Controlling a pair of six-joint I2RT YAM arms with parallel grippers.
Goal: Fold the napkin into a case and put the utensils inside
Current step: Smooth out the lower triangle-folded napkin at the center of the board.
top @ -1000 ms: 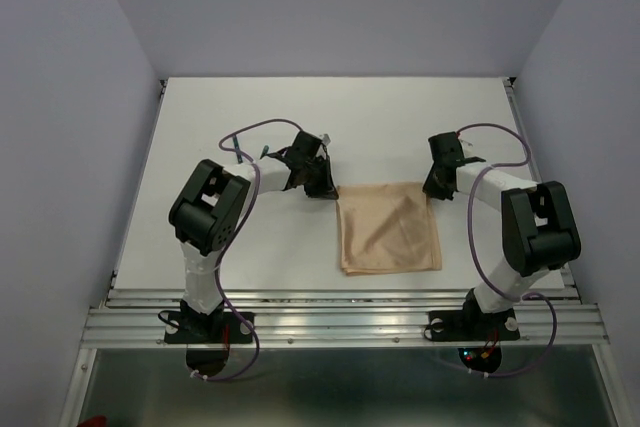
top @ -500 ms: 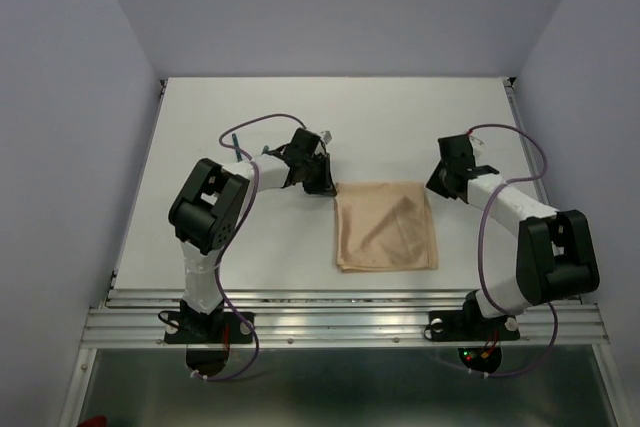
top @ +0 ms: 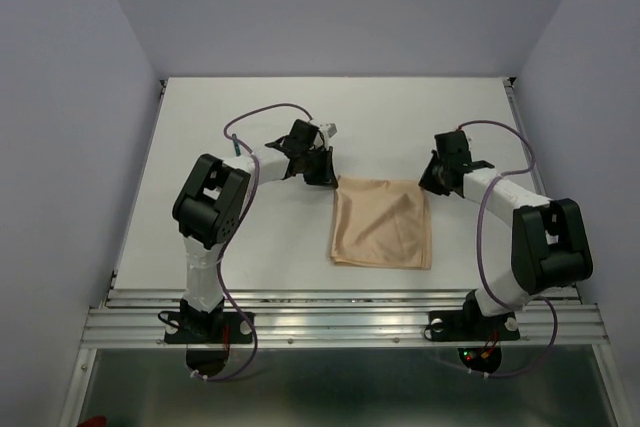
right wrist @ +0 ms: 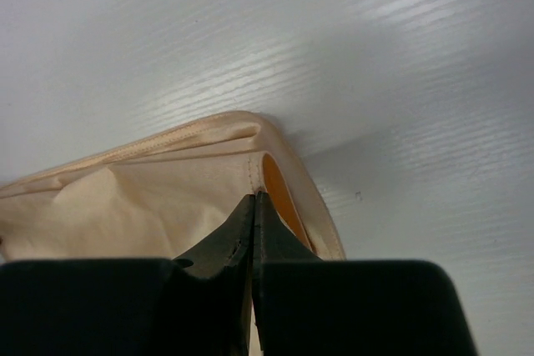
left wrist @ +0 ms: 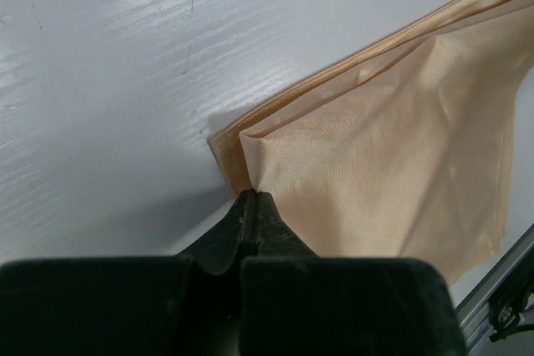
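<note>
Two grippers, one cloth, one work surface.

1. Napkin (top: 382, 224): peach-tan, faintly shiny cloth, folded to a rough square of more than one layer. It lies flat on the white table (top: 250, 127), in the near half and a little right of centre, between the two arms. Soft creases cross its top layer. Its near edge lies close to the metal rail (top: 340, 299) along the table's near side.

2. Left gripper (top: 325, 179): at the napkin's far left corner. The jaws are pressed together with the corner of the upper layer nipped between their tips. The cloth rises to a small peak there, and the lower layer's edge shows just beside it on the table.

3. Right gripper (top: 430, 183): at the napkin's far right corner. The jaws are together, pinching the hemmed corner of the upper layer. A darker orange gap shows between the layers just right of the tips.

4. Purple cables (top: 262, 112): one loop over each arm.
</note>
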